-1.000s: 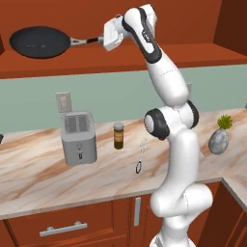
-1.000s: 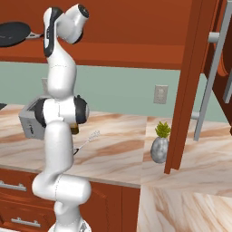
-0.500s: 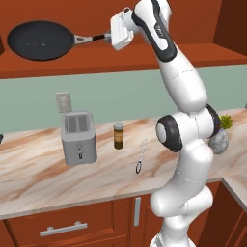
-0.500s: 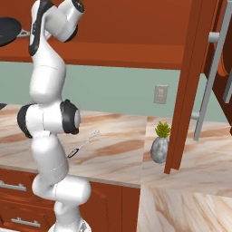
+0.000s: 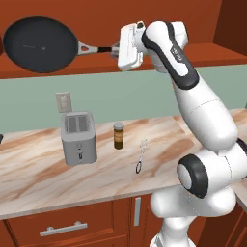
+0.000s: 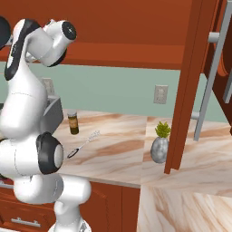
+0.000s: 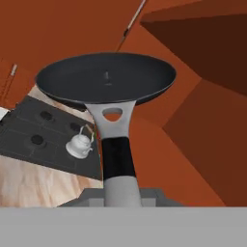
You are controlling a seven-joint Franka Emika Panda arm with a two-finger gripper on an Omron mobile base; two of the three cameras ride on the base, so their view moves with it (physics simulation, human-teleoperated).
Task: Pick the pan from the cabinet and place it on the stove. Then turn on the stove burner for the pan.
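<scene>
The black pan [image 5: 41, 44] hangs high in the air in front of the reddish-brown cabinet [image 5: 193, 53], its long handle [image 5: 99, 49] pointing right. My gripper [image 5: 116, 48] is shut on the end of that handle. In the hand view the pan [image 7: 106, 79] is level ahead of the gripper [image 7: 116, 193], with the grey-jointed handle [image 7: 116, 159] running back to me. Far below it lies the black stove [image 7: 34, 130]. A dark edge of the pan [image 6: 2, 31] shows at the left of the right base view.
A white kettle [image 7: 79, 144] sits on the stove. On the marble counter stand a grey toaster [image 5: 78, 137], a spice jar [image 5: 118, 135] and a whisk [image 5: 141, 157]. An open cabinet door [image 6: 190, 81] hangs at the right, beside a potted plant [image 6: 159, 145].
The arm's elbow has swung right and down. The pan stays gripped and has come slightly closer to the left base camera.
</scene>
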